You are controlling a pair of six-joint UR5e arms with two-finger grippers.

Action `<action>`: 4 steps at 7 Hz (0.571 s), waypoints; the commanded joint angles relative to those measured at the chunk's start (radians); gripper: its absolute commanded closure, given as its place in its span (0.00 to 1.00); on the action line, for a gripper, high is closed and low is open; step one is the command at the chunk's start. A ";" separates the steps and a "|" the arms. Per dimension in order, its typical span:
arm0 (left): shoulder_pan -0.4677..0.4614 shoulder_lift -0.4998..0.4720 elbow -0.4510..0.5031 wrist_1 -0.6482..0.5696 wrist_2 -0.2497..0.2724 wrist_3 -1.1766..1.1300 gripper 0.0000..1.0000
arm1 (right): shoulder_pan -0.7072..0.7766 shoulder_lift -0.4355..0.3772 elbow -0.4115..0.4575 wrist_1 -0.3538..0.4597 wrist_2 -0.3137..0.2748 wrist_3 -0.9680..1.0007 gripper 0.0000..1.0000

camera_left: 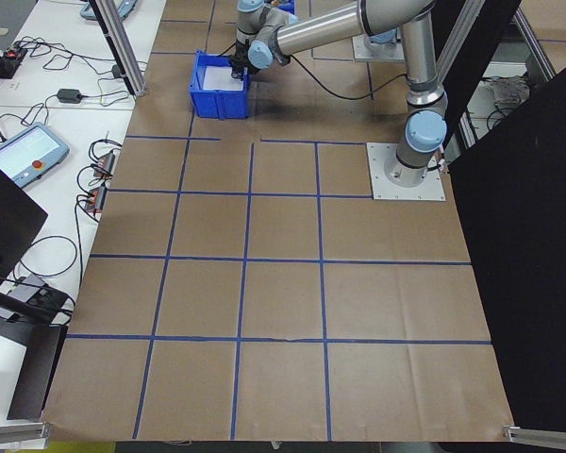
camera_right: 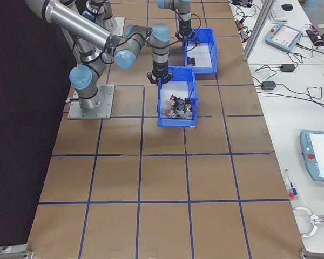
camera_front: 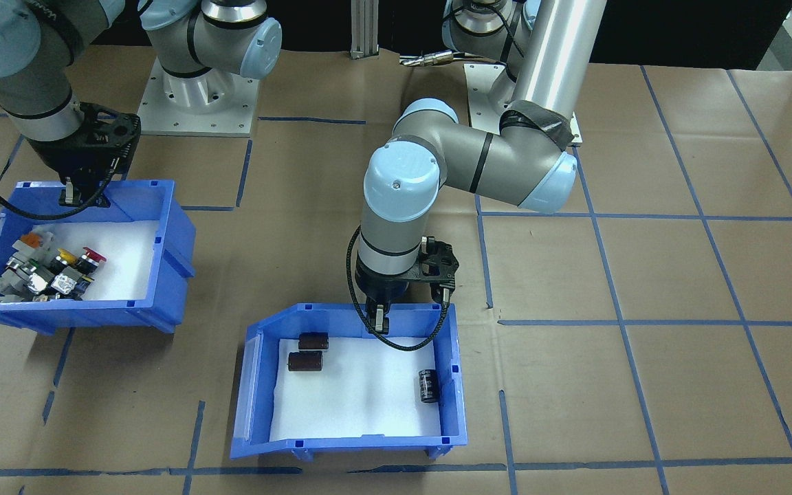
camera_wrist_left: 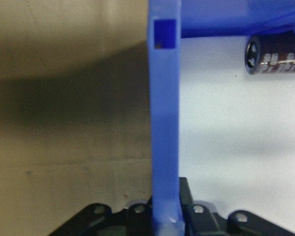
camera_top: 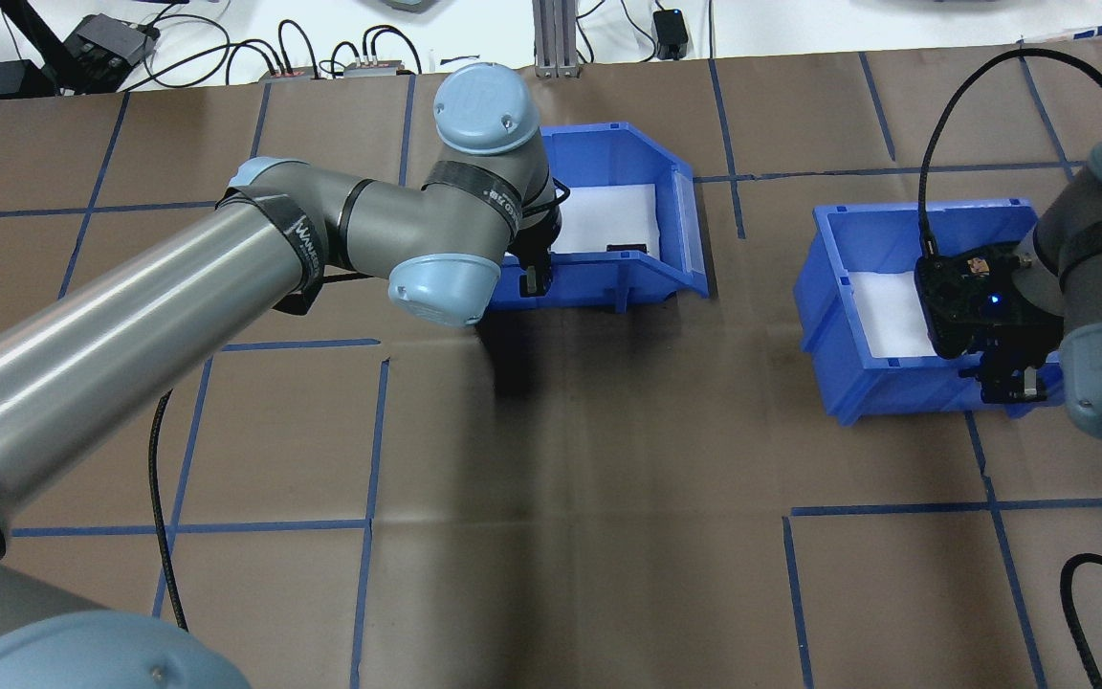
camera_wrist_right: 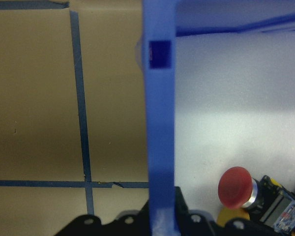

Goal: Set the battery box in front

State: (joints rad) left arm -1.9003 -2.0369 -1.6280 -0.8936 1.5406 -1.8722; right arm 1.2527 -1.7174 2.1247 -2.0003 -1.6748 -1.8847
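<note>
The battery box (camera_front: 341, 443) is a blue bin with a white foam floor, standing on the paper-covered table. Three dark cylinders (camera_front: 305, 361) lie inside it. My left gripper (camera_front: 379, 322) is shut on its rear wall, one finger inside and one outside. In the left wrist view that wall (camera_wrist_left: 164, 123) runs up from between the fingers, with a cylinder (camera_wrist_left: 278, 54) beyond it. From overhead the battery box (camera_top: 680, 220) sits far across the table, with my left gripper (camera_top: 534, 279) on its near wall.
My right gripper (camera_front: 74, 196) is shut on the rear wall of a second blue bin (camera_front: 176, 275) holding several colourful push-button switches (camera_front: 59, 271). A red button (camera_wrist_right: 234, 187) shows beside that wall (camera_wrist_right: 160, 123). Blue tape lines grid the brown table.
</note>
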 commanded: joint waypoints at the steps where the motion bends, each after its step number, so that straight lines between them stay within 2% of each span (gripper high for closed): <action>1: 0.001 0.016 0.000 -0.007 -0.004 0.002 0.01 | 0.005 -0.069 0.056 0.000 0.004 0.013 1.00; 2: 0.004 0.047 0.002 -0.025 0.003 0.011 0.02 | 0.010 -0.108 0.105 -0.001 0.006 0.015 1.00; 3: 0.029 0.110 0.019 -0.135 0.006 0.136 0.03 | 0.017 -0.132 0.130 -0.002 0.007 0.030 1.00; 4: 0.070 0.156 0.066 -0.289 0.010 0.367 0.03 | 0.065 -0.139 0.145 -0.002 0.007 0.076 1.00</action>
State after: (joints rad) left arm -1.8688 -1.9389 -1.6025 -1.0323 1.5460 -1.7157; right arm 1.2788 -1.8373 2.2437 -2.0016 -1.6683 -1.8486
